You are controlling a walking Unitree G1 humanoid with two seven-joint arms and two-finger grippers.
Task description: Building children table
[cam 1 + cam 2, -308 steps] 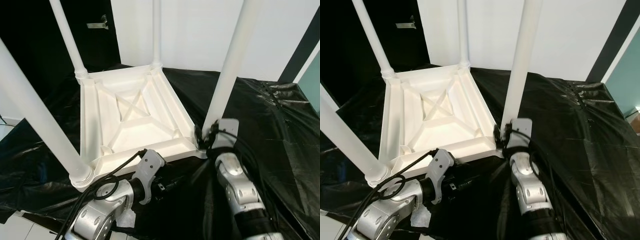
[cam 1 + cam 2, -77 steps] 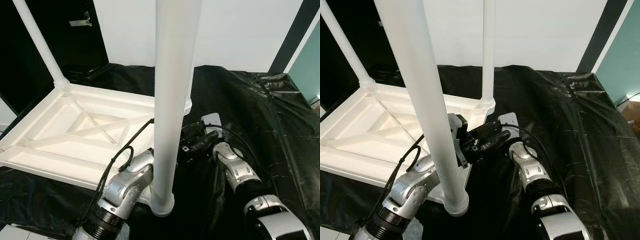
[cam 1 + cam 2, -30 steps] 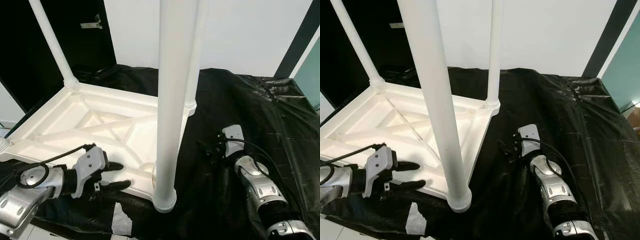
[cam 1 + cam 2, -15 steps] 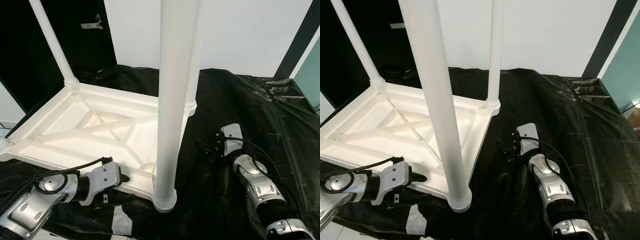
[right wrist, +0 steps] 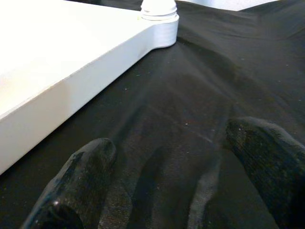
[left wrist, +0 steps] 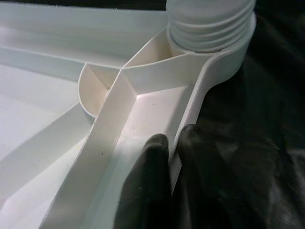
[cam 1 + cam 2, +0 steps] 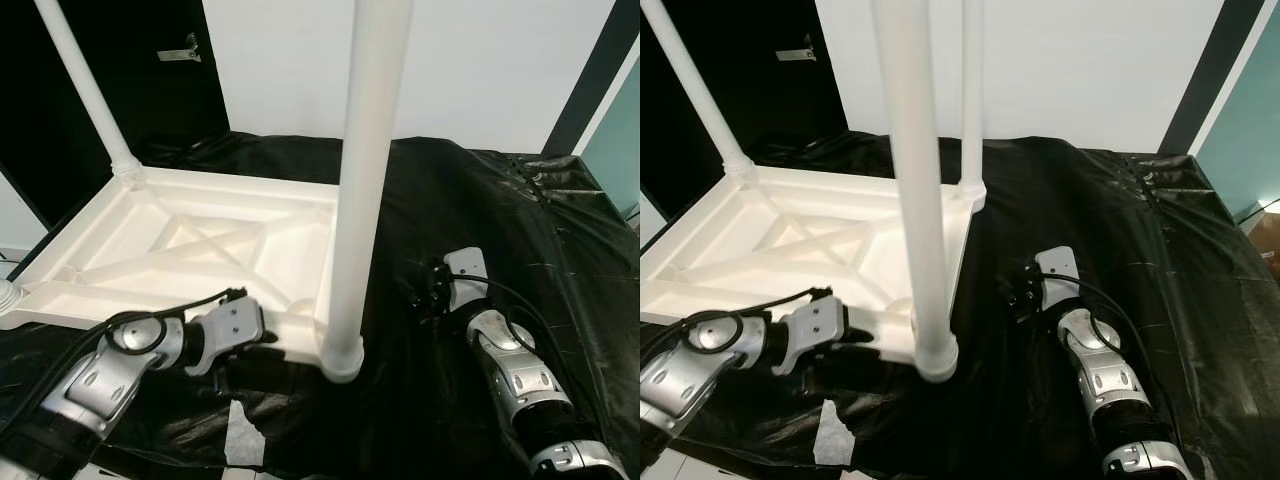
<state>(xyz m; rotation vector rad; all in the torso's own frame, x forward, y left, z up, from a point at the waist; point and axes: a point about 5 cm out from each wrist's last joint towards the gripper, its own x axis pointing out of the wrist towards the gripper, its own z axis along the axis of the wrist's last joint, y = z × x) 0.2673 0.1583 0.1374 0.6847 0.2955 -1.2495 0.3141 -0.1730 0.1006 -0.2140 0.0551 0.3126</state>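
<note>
— Where's the table [image 7: 190,250]?
— Upside down on black sheet [image 7: 450,200], legs up.
— Grippers?
— Left gripper [image 6: 167,143] pinches table's near rim by corner leg [image 7: 365,170]. Right gripper [image 5: 181,176] spread wide, just over sheet beside table's edge, holding nothing.

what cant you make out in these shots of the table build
- Leg tops: the near leg and far-left leg run off the eye views' upper edge.
- Tabletop's upper face: turned down onto the black sheet.
- Left gripper depth of hold: fingers pinch the rim near the corner, but the wrist view cuts them off.
- Right gripper finger bases: cropped by the wrist view's edge.
</note>
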